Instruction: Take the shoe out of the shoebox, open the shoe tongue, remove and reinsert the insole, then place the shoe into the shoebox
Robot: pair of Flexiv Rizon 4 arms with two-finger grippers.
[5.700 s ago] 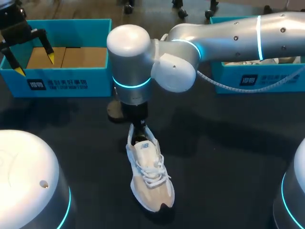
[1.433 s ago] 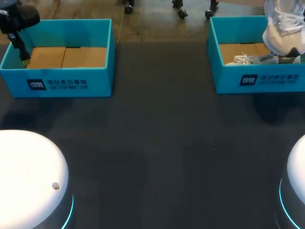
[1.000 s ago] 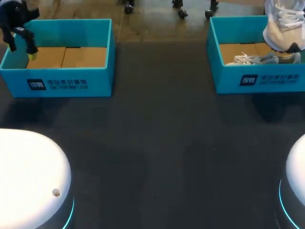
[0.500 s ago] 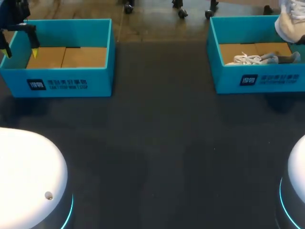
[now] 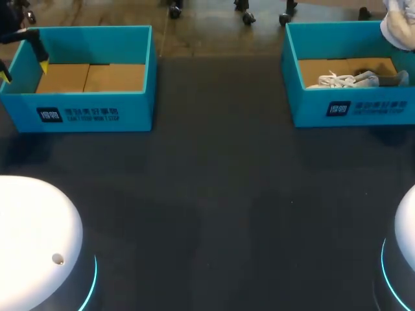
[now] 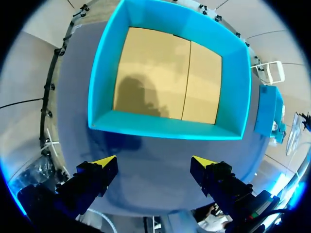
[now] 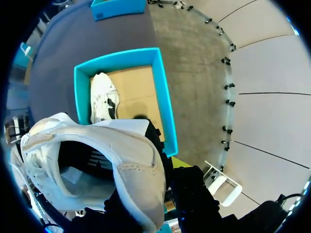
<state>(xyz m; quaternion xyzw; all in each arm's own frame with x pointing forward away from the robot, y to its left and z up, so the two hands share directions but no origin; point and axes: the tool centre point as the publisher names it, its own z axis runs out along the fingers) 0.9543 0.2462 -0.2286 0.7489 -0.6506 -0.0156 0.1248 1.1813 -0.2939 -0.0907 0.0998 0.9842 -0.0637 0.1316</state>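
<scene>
right gripper clamps the shoe over the shoebox, left gripper wide; seemingly only placing it inside remains.

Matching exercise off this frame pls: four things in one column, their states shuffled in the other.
Things
1. left shoebox
2. lifted shoe
3. left gripper
4. lying shoe

States
a. open, nothing between the fingers
b. empty, bare cardboard floor
c. inside the right shoebox
d. held by the right gripper, off the table

Pairs: 1-b, 2-d, 3-a, 4-c
</scene>
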